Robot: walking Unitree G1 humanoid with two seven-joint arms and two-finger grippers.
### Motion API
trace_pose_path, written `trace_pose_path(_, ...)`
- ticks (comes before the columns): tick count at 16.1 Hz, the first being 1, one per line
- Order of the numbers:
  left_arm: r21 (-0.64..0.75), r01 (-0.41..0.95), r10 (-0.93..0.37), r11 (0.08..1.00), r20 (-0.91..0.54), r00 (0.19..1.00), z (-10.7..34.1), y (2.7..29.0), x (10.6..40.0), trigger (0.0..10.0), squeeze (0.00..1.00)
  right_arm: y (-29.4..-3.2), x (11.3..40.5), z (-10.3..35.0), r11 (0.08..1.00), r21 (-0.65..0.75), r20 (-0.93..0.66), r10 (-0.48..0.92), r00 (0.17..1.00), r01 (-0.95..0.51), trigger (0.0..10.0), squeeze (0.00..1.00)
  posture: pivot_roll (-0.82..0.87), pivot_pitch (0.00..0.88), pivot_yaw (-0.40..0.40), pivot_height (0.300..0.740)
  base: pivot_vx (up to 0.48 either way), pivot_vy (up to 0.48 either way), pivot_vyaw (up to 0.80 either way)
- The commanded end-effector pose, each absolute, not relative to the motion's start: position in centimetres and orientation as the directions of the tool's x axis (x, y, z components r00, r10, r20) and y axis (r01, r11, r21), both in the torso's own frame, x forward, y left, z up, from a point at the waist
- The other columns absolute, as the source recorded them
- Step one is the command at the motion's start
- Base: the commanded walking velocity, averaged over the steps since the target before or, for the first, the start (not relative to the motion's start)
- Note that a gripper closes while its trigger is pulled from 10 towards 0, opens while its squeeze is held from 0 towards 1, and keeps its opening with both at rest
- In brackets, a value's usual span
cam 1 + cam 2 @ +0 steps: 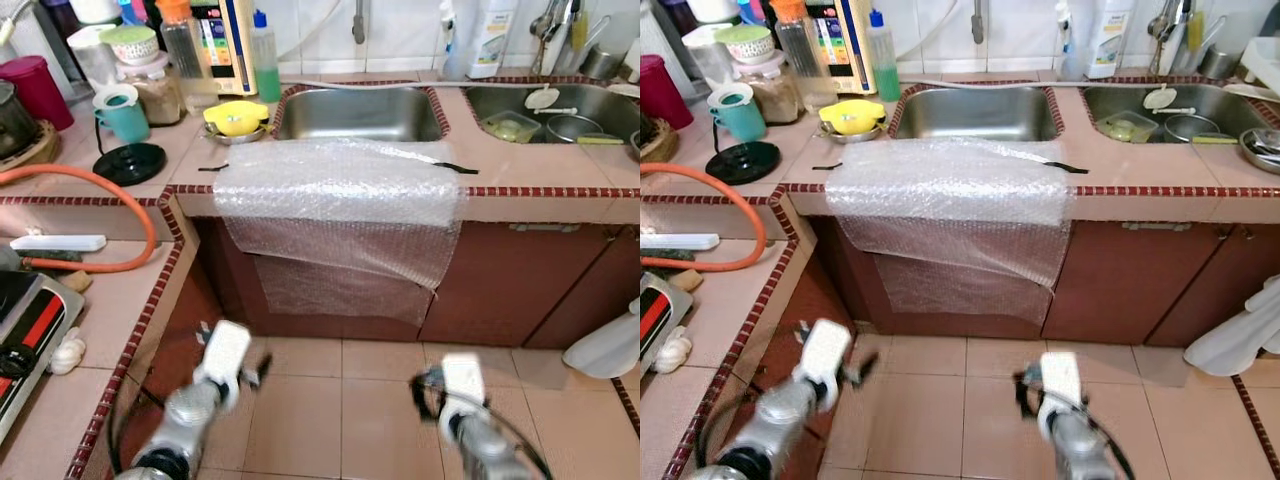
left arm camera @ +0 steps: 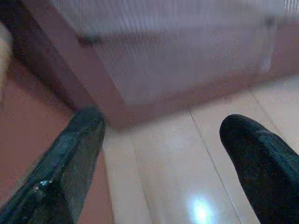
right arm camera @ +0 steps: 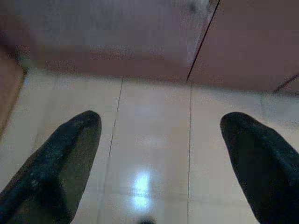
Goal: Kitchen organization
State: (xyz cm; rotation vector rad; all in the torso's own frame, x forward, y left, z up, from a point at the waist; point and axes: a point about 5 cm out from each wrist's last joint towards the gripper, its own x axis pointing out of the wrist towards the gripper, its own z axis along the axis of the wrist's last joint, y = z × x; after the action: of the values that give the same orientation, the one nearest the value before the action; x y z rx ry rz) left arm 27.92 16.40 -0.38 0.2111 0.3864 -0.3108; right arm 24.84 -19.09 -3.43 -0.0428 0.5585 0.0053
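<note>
- No writing can be read: the carton (image 1: 226, 40) at the table's back edge has a printed front, but its text is too blurred to make out, and so is the label of the white bottle (image 1: 492, 38) behind the right sink.
- One sheet of bubble wrap (image 1: 335, 185) lies on the table (image 1: 540, 170) in front of the left sink (image 1: 357, 113) and hangs over the front edge, down across the brown cupboard doors.
- Two steel sinks are set in the table; the right sink (image 1: 590, 105) holds a small tub, a metal bowl and a white ladle.
- One yellow citrus squeezer (image 1: 236, 118) sits just beside the left sink's left corner.
- One teal mug (image 1: 123, 115) and one black round lid (image 1: 130, 163) stand near it, towards the table's left end.
- One green-liquid bottle with a blue cap (image 1: 264, 58) stands at the back edge, next to the carton.
- One orange hose (image 1: 90, 215) curves across the left wing of the table.
- One garlic bulb (image 1: 68, 352) lies at that wing's front, beside the stove (image 1: 25, 325).
- The left gripper (image 2: 161, 140) hangs low over the floor tiles (image 1: 340, 400), fingers spread wide apart, holding nothing.
- The right gripper (image 3: 161, 135) hangs likewise over the tiles, fingers wide apart and empty.
</note>
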Motion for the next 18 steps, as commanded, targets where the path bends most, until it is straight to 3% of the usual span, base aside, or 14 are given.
trace_pose_path(1,0.167,0.330,-0.267,0.929,-0.316,0.910,0.8,16.8,28.0,10.0,0.00,-19.1,25.3,-2.5,1.000,-0.010,-0.468,0.005,0.884,-0.011,10.0,0.00,-0.04,0.000,0.056,0.740,0.000,0.000,0.00)
trace_pose_path(3,0.206,0.294,-0.270,0.933,-0.135,0.953,3.8,17.0,27.4,10.0,0.00,-19.6,25.9,0.1,1.000,0.001,-0.325,0.017,0.946,-0.017,10.0,0.00,-0.03,0.000,0.035,0.740,0.000,0.000,0.00)
trace_pose_path(4,0.274,0.108,-0.103,0.956,-0.032,0.994,6.7,18.1,27.1,10.0,0.00,-19.8,26.1,3.3,1.000,0.005,-0.196,0.029,0.980,-0.029,10.0,0.00,0.00,0.000,0.019,0.740,0.000,0.000,0.00)
trace_pose_path(5,0.308,0.030,-0.026,0.951,-0.016,1.000,7.5,18.6,27.1,10.0,0.00,-19.8,26.1,4.3,0.999,0.009,-0.157,0.036,0.987,-0.035,10.0,0.00,0.00,0.000,0.019,0.740,0.000,0.000,0.00)
trace_pose_path(7,0.202,0.140,-0.174,0.969,0.165,0.971,11.7,17.5,27.0,10.0,0.00,-19.7,26.0,8.5,0.999,-0.013,-0.007,0.033,0.999,-0.033,10.0,0.00,0.00,0.000,0.022,0.740,0.000,0.000,0.00)
trace_pose_path(9,0.098,0.054,-0.072,0.994,0.201,0.977,12.5,17.0,27.1,10.0,0.00,-20.0,25.4,10.3,0.999,-0.044,0.056,-0.007,0.998,0.010,10.0,0.00,-0.01,0.000,0.029,0.740,0.000,0.000,0.00)
trace_pose_path(15,0.012,0.144,-0.143,0.990,0.232,0.962,14.4,15.6,26.8,10.0,0.00,-19.9,24.9,13.8,0.987,-0.117,0.159,-0.087,0.983,0.107,10.0,0.00,-0.03,0.000,0.063,0.740,0.000,0.000,0.00)
trace_pose_path(18,0.028,0.171,-0.172,0.985,0.263,0.949,15.5,15.4,28.0,10.0,0.00,-21.5,25.4,17.7,0.914,-0.310,0.313,-0.161,0.936,0.261,10.0,0.00,-0.04,0.000,0.086,0.740,0.000,0.000,0.00)
